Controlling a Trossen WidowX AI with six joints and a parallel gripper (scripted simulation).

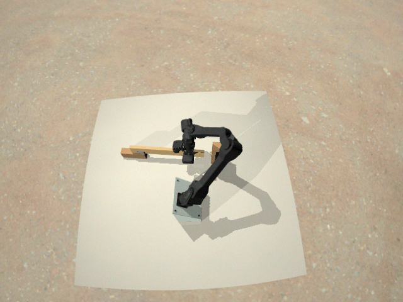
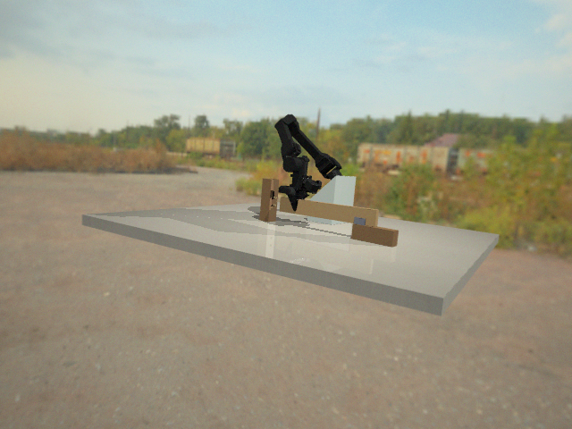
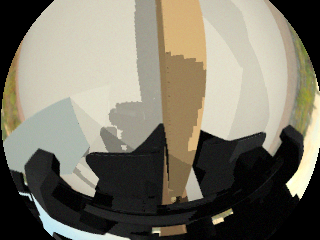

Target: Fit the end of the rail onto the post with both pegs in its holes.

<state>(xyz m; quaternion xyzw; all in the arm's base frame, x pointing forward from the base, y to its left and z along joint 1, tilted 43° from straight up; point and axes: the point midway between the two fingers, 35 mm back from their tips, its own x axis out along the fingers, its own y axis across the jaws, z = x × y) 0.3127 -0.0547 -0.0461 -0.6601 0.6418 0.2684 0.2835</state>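
Observation:
The long light wooden rail (image 1: 162, 150) (image 2: 337, 211) (image 3: 185, 45) has its far end in the bracket on the low footboard block (image 1: 133, 155) (image 2: 376, 235). Its near end is up off the table and looks roughly level. My gripper (image 2: 294, 206) (image 3: 171, 126) is shut on the rail near that end, one finger on each side. The upright post (image 1: 215, 145) (image 2: 267, 200) stands beyond the near end, with a small gap between them in the top view. Small pegs show on the post's rail-facing side in the exterior view. The holes in the rail's end are hidden.
The pale mounting block (image 1: 188, 212) (image 2: 344, 194) (image 3: 45, 132) of my arm stands beside the rail, on the near side in the top view. My forearm passes over the post there and hides part of it. Arm shadows fall across the table (image 1: 136, 243) (image 2: 392, 272).

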